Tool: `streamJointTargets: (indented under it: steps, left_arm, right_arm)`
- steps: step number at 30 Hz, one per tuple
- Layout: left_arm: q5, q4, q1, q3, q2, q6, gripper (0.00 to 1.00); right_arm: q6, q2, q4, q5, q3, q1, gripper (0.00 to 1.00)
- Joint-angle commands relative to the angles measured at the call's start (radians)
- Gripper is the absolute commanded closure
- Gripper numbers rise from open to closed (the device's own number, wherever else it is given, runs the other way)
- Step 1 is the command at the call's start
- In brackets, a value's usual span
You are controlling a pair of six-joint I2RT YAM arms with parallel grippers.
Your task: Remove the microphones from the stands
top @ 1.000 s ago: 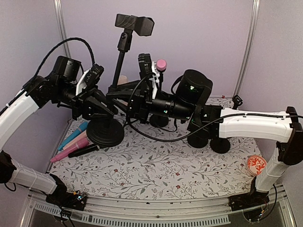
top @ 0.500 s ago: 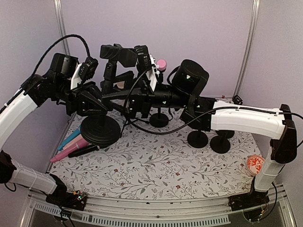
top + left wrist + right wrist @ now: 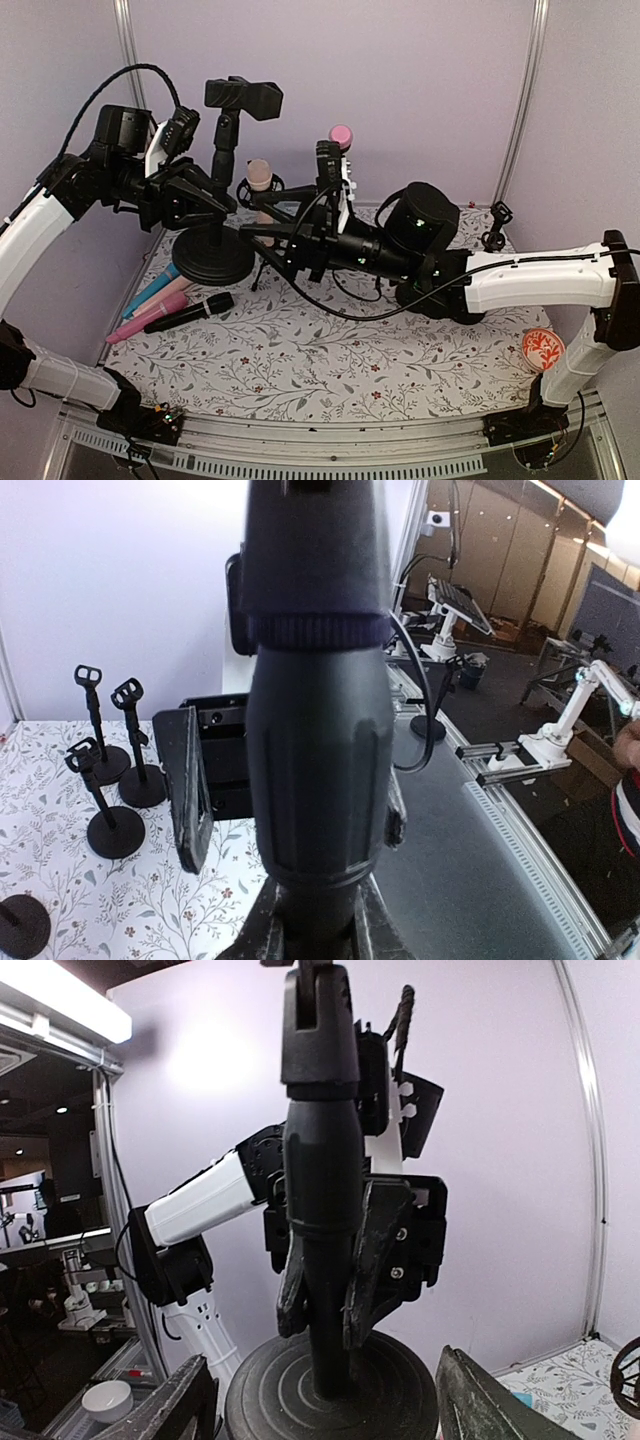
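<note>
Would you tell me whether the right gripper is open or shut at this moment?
Open: in its wrist view the right gripper has both fingers wide apart, closed on nothing; the stand stands ahead.

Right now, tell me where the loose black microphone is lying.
Top view: the black microphone lies at the left of the table, in front of the round stand base, beside the pink microphone.
</note>
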Motion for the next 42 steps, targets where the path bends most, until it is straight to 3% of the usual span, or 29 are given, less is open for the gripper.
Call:
streamJointTargets:
  steps: [1, 5, 12, 14, 20, 21, 23, 25, 27, 29, 33, 36, 38, 40, 42]
  left_arm:
    - [-0.001, 0.041, 0.008, -0.007, -0.026, 0.015, 1.00]
    - [-0.025, 0.022, 0.008, -0.040, -0.031, 0.050, 1.00]
    - [-0.049, -0.007, 0.008, -0.084, -0.046, 0.089, 1.00]
    - [-0.053, -0.013, 0.008, -0.085, -0.048, 0.095, 1.00]
    - [-0.069, -0.029, 0.007, -0.101, -0.050, 0.130, 1.00]
    - [-0.073, -0.031, 0.008, -0.105, -0.050, 0.134, 1.00]
    - [-0.081, -0.037, 0.007, -0.115, -0.051, 0.148, 1.00]
    - [-0.083, -0.045, 0.007, -0.123, -0.051, 0.164, 1.00]
    - [-0.084, -0.048, 0.007, -0.125, -0.052, 0.169, 1.00]
    - [-0.086, -0.052, 0.007, -0.125, -0.052, 0.174, 1.00]
    - [-0.104, -0.063, 0.007, -0.129, -0.052, 0.192, 1.00]
    - [-0.146, -0.070, 0.007, -0.134, -0.053, 0.207, 1.00]
    - [-0.202, -0.071, 0.007, -0.142, -0.053, 0.218, 0.86]
    - [-0.286, -0.074, 0.007, -0.151, -0.049, 0.229, 0.59]
    - [-0.364, -0.087, 0.007, -0.161, -0.044, 0.253, 0.40]
  right_arm:
    - [-0.031, -0.023, 0.123, 0.149, 0.013, 0.030, 0.23]
    - [-0.066, 0.037, 0.123, 0.174, 0.082, 0.050, 0.25]
    - [-0.083, 0.124, 0.130, 0.193, 0.168, 0.074, 0.39]
    - [-0.073, 0.134, 0.130, 0.202, 0.169, 0.074, 0.47]
    - [-0.060, 0.138, 0.127, 0.252, 0.154, 0.073, 0.87]
    - [-0.057, 0.138, 0.125, 0.260, 0.150, 0.073, 0.90]
    - [-0.052, 0.143, 0.116, 0.273, 0.147, 0.070, 0.89]
    - [-0.049, 0.150, 0.110, 0.273, 0.144, 0.068, 0.77]
    - [-0.045, 0.161, 0.110, 0.276, 0.145, 0.068, 0.73]
    - [-0.037, 0.175, 0.111, 0.278, 0.153, 0.068, 0.78]
    - [-0.018, 0.198, 0.113, 0.282, 0.173, 0.068, 1.00]
    - [-0.015, 0.193, 0.113, 0.323, 0.153, 0.068, 1.00]
    - [-0.018, 0.177, 0.119, 0.364, 0.117, 0.066, 1.00]
    - [-0.023, 0.153, 0.127, 0.425, 0.066, 0.060, 1.00]
    - [-0.025, 0.110, 0.146, 0.476, -0.005, 0.048, 1.00]
